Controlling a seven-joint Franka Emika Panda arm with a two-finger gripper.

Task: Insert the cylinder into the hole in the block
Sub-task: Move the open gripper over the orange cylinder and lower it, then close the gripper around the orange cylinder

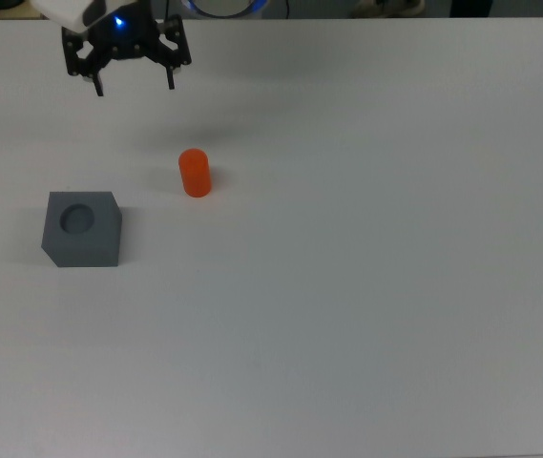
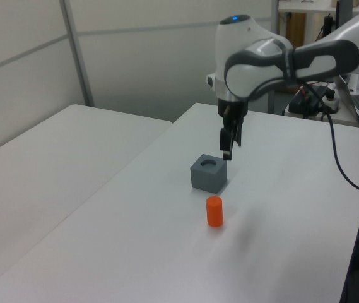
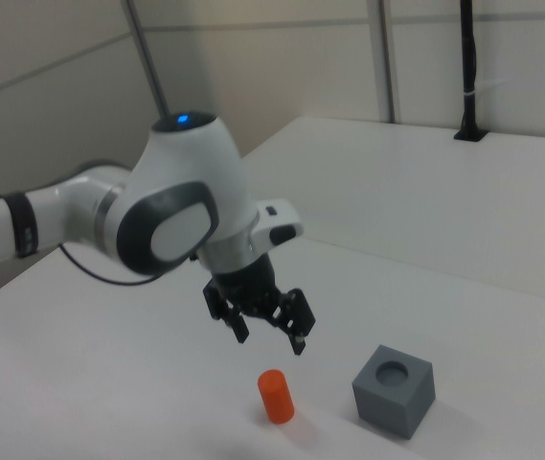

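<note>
The orange-red cylinder stands upright on the white table, also seen as the cylinder and cylinder. The slate-grey block with a round hole in its top sits to the top view's left of it; block, block. My gripper hangs open and empty above the table, beyond the cylinder toward the top view's upper edge; gripper hovers just above and behind the cylinder in the right view, and gripper shows near the block in the left view.
A second white table stands beside this one on the left view's left. A black cable hangs from the arm on the left view's right, with equipment behind it. A black post stands at the far table's edge in the right view.
</note>
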